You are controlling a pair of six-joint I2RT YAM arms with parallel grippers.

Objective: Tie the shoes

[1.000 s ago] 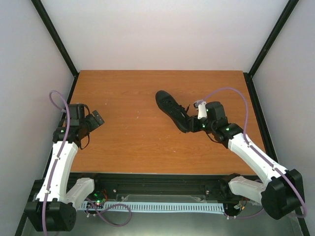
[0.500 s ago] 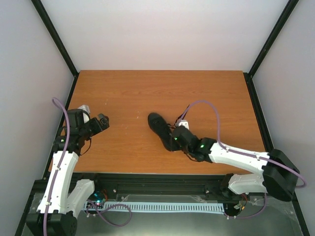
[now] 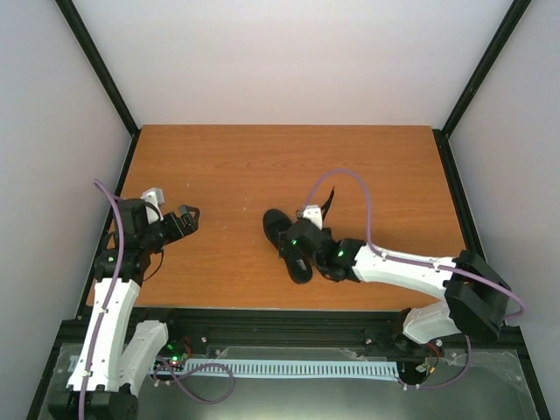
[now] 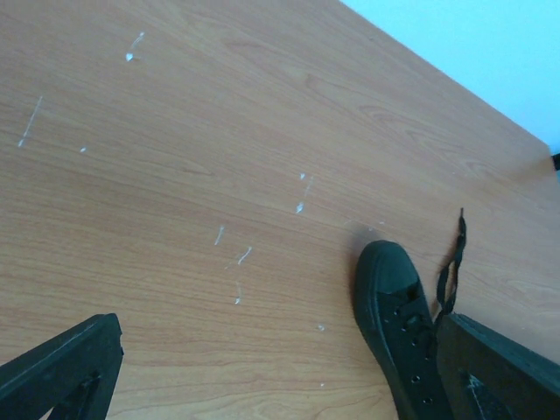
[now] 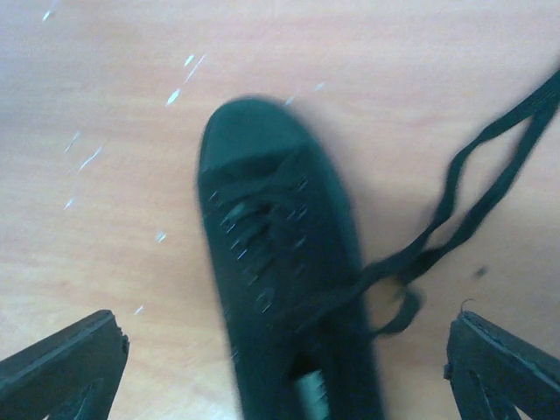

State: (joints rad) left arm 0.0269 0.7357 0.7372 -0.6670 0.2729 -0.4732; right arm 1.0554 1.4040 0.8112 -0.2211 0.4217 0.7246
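One shoe (image 3: 276, 225) is lying with its toe toward eleven o'clock. Spread wide, the right gripper (image 3: 297, 239) is hovering above it; the left gripper (image 3: 186, 215) is gaping at its nine o'clock.

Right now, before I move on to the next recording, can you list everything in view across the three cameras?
shoe: one, black, on the table near its middle, under the right wrist camera
laces: thin, black, untied, trailing off one side of the shoe
table: one, brown wood grain, with small pale scuffs
walls: pale, at the back and both sides
frame posts: two, black, at the back corners
cables: two, purple, one looped on each arm
arms: two, white and black, bases at the near edge
left end effector: black, open, left of the shoe
right end effector: black, open, fingers either side of the shoe
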